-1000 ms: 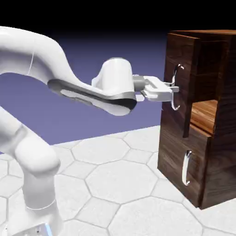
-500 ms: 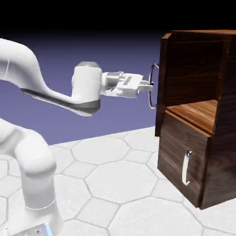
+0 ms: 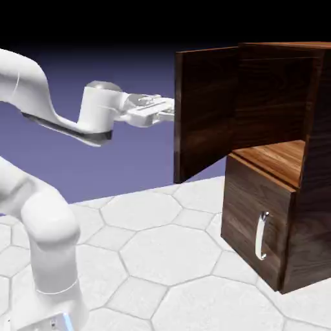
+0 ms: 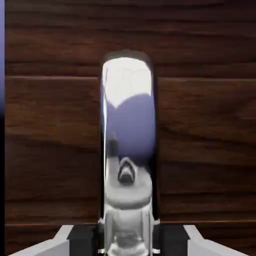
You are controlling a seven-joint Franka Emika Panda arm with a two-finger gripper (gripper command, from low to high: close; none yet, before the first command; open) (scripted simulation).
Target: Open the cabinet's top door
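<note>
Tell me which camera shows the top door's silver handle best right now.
The hand view. The handle fills the middle of that picture, bright and curved against the top door, with the hand shut on it. In the exterior view the swung-out door hides the handle; only the door's back shows.
</note>
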